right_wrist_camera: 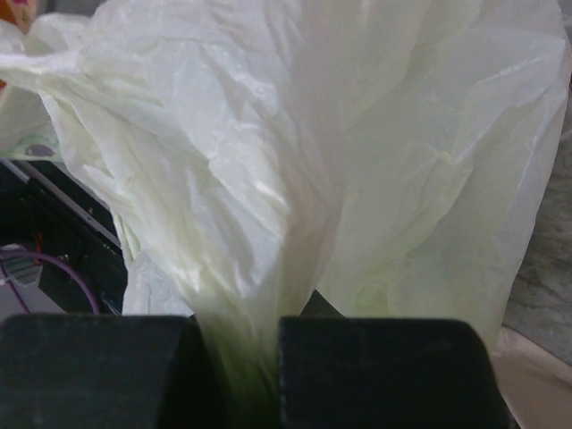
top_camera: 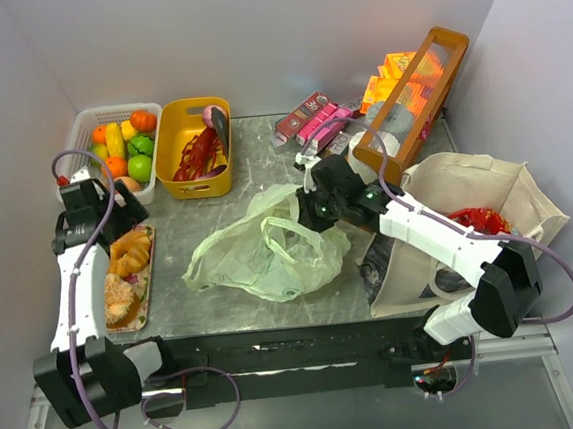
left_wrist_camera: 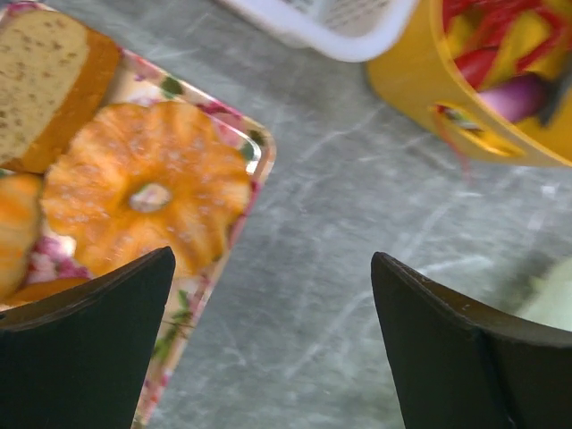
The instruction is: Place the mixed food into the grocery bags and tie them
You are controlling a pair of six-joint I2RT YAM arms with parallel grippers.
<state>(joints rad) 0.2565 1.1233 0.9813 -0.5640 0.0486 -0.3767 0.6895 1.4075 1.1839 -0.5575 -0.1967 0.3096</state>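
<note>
Green bag (top_camera: 260,257) lying left-to-right, right gripper (right_wrist_camera: 239,353) pinching it — left gripper (left_wrist_camera: 273,331) wide, empty.

In the left wrist view the slice of bread (left_wrist_camera: 45,80) runs off the top left edge, the yellow basket (left_wrist_camera: 429,98) and white basket (left_wrist_camera: 340,27) are cut by the top edge, and a pale green blur (left_wrist_camera: 550,299) at the right edge is too soft to name. The pale green plastic bag (right_wrist_camera: 295,161) spills past every edge of the right wrist view, and what lies inside it cannot be told. From above, the right arm (top_camera: 439,236) hides part of the canvas tote (top_camera: 484,182), whose walls hide all but a shiny red bit (top_camera: 480,221) of its contents.
</note>
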